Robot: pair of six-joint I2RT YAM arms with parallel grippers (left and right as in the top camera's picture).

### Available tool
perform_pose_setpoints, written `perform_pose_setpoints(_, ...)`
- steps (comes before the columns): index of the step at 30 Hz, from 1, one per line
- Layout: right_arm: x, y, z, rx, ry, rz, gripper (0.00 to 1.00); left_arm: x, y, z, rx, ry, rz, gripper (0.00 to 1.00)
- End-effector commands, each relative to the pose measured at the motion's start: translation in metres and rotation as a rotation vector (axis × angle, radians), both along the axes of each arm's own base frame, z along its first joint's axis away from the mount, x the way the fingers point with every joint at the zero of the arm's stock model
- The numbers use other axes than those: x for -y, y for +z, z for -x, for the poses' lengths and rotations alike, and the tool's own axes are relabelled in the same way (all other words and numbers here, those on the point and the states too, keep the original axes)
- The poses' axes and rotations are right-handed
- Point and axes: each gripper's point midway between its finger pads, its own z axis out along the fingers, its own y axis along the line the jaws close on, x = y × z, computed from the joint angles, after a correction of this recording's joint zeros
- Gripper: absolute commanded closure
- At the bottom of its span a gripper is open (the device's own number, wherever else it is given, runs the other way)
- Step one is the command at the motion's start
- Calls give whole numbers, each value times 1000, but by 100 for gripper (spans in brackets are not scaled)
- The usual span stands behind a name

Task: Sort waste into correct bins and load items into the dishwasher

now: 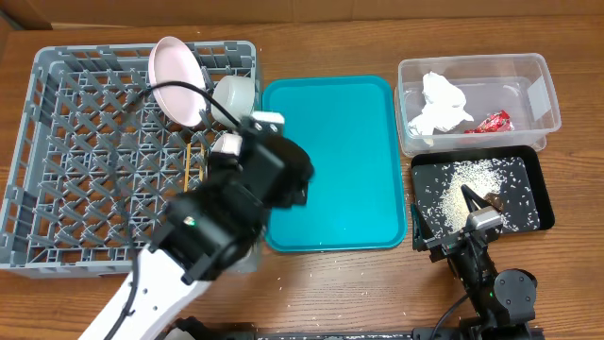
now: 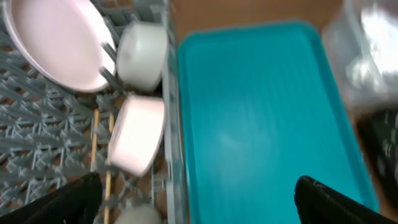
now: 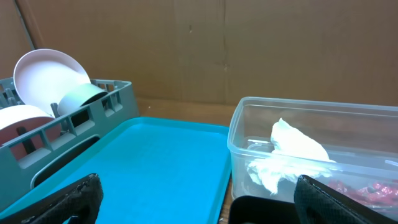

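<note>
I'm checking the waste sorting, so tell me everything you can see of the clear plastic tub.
The clear plastic tub is rectangular with rounded corners and a thick rim, see-through, upright, with no lid on. It stands on the wooden table at the far right, beside the teal tray and behind the black tray; whether it touches either is unclear. Inside lie a crumpled white napkin at its left and a small red wrapper near the front wall.

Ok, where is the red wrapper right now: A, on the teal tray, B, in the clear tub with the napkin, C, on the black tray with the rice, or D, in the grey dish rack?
B: the red wrapper lies inside the clear tub, beside the crumpled napkin.
</note>
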Motion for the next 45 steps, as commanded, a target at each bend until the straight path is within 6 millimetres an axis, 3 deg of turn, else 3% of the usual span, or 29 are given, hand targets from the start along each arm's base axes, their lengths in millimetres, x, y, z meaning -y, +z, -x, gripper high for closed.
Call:
perform_pose_setpoints(1, 3, -2, -1, 5, -17, 0, 0, -25, 16, -10, 64, 64, 129, 0)
perform_pose_setpoints(7, 3, -2, -1, 5, -16, 0, 0, -59, 8, -23, 194, 81, 394, 0)
perform_pose_setpoints(12, 3, -2, -1, 5, -16, 0, 0, -98, -24, -11, 337, 136, 435, 0)
perform_pose_setpoints(15, 3, -2, -1, 5, -16, 0, 0, -111, -39, -4, 438, 144, 420, 0)
perform_pose_setpoints(24, 3, -2, -1, 5, -16, 0, 0, -131, -55, 18, 721, 124, 344, 0)
perform_pose_setpoints(34, 3, -2, -1, 5, -16, 0, 0, -142, -60, 30, 802, 57, 82, 0)
perform_pose_setpoints(45, 3, -2, -1, 5, -16, 0, 0, -145, -77, 34, 855, 23, -40, 0)
